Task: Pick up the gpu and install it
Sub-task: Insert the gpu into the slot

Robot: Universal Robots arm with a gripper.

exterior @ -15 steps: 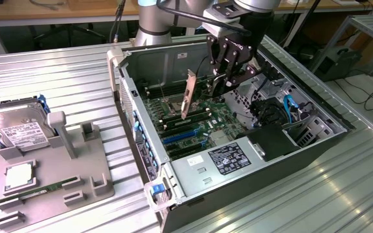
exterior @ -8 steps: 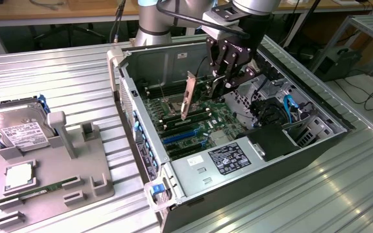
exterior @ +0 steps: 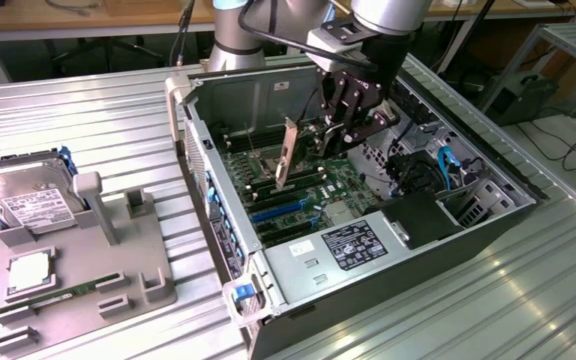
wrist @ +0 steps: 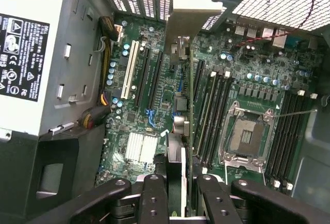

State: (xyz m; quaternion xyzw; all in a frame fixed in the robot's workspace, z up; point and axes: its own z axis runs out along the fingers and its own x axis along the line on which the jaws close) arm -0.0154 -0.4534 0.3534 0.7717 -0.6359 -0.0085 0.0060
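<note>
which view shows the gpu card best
The exterior view: the gpu hangs from the gripper above the motherboard, its narrow tan metal bracket facing the camera. The wrist view gives it edge-on, a thin strip running from the fingers to its metal bracket.

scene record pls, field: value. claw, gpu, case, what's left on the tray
claw: shut on the gpu, inside the open pc case
gpu: held on edge above the motherboard, bracket end toward the case's rear wall; whether it is seated I cannot tell
pc case: lying on its side, side panel off
cpu socket: empty
tray: at the exterior view's left, holds the hard drive and the memory stick
</note>
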